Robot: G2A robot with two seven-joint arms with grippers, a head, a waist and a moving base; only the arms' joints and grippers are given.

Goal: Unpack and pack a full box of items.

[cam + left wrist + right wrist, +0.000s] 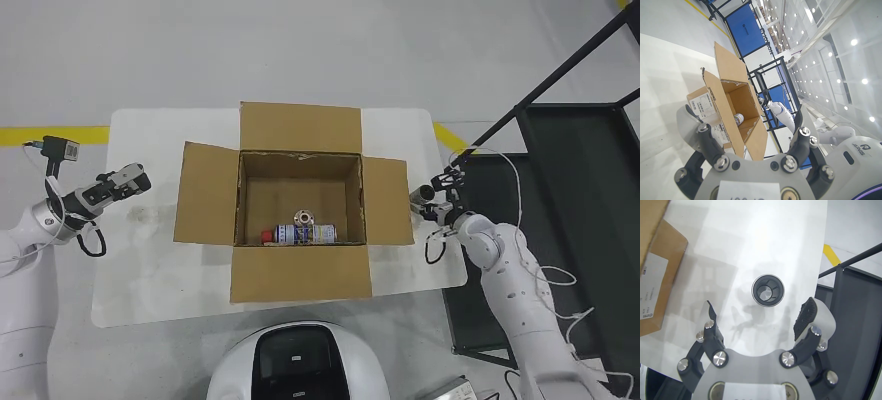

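Left gripper sits over the left edge of the white rectangular table, fingers spread apart, nothing between them, pointed toward the box and well apart from it. Open brown cardboard box sits mid-table, all four flaps folded outward and flat, with white shipping labels on its outer left wall in the left wrist view. Inside the box, a white-and-blue cylindrical spray can with a red cap lies on its side along the near wall, cap end to the left. Just beyond it, toward the middle of the box floor, is a small round metallic part; too small to tell what it is or whether it touches the can. Rest of the box floor is bare cardboard. Right of the box, near the table's right edge, a dark grey open-topped cylindrical cup stands upright on the table, apart from the box wall. Right gripper hangs near the right edge beside this cup, fingers wide apart, gripping nothing, pads clear of the cup. A dark metal rack stands just off the right edge of the table.
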